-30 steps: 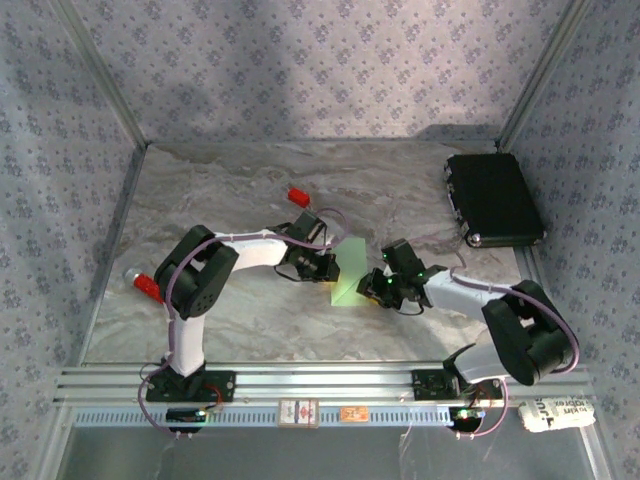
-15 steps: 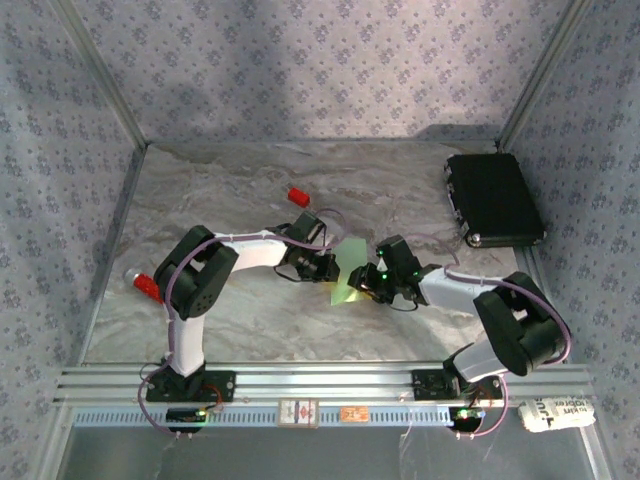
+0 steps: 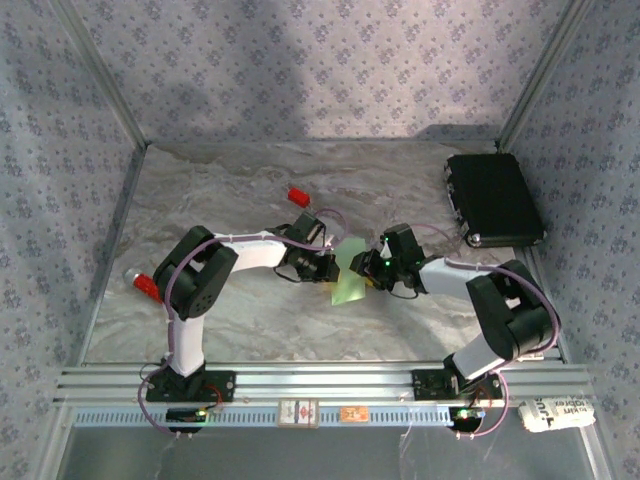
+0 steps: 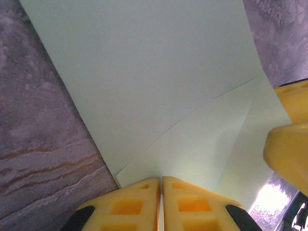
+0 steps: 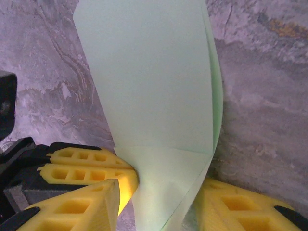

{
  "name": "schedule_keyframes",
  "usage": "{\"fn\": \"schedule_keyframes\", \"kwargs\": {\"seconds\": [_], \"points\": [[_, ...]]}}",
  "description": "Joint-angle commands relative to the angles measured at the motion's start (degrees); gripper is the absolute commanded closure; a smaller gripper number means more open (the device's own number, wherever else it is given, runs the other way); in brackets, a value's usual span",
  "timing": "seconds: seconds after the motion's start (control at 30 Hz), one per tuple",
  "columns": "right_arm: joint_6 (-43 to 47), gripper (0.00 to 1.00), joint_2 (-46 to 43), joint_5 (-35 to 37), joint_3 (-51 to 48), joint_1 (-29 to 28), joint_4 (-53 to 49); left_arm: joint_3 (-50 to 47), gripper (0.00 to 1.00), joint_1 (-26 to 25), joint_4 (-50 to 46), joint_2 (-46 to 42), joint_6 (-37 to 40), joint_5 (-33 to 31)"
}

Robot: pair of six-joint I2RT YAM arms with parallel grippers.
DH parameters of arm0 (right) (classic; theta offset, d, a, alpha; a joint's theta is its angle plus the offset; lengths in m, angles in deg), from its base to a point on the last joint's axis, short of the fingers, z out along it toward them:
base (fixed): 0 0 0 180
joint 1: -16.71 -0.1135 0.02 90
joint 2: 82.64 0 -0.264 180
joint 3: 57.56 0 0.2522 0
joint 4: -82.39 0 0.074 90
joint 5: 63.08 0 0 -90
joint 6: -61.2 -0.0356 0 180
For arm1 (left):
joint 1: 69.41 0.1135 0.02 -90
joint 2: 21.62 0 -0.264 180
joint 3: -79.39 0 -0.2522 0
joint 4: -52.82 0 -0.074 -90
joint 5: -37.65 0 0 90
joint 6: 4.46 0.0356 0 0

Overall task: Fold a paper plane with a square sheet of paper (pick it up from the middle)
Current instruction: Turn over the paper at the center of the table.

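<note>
The square sheet of paper (image 3: 350,274) is pale green, partly folded, and raised off the marble table between my two grippers. My left gripper (image 3: 326,268) holds its left edge. In the left wrist view the yellow fingers (image 4: 139,202) are pressed together on the paper (image 4: 144,72), which has a diagonal crease. My right gripper (image 3: 372,270) is at the paper's right side. In the right wrist view its fingers (image 5: 91,207) stand apart with the curled, doubled paper (image 5: 154,96) hanging between them. The left gripper's fingers (image 5: 82,161) meet the paper at the left.
A black case (image 3: 493,198) lies at the back right of the table. A small red block (image 3: 297,195) sits behind the left gripper, and another red-capped object (image 3: 148,286) lies by the left arm's elbow. Frame posts and patterned walls enclose the table (image 3: 250,320).
My right gripper has moved left and a little farther back, up to the paper, and its jaws have widened. The paper now stands narrower and more upright. The left gripper has kept its grip.
</note>
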Motion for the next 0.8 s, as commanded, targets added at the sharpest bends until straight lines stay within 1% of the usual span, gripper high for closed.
{"fn": "schedule_keyframes", "kwargs": {"seconds": [0.0,0.17,0.77], "points": [[0.44,0.55,1.33,-1.43,0.55,1.01,1.7,-1.14,0.89,-0.08,-2.59,0.23,-0.03,-0.25],[0.16,0.58,2.5,-2.29,0.08,1.83,3.68,-0.71,0.89,0.0,-2.81,0.4,0.01,-0.14],[-0.06,0.77,5.49,-4.9,-2.23,4.64,9.36,0.27,0.89,-0.06,-3.12,0.54,-0.56,0.42]]}}
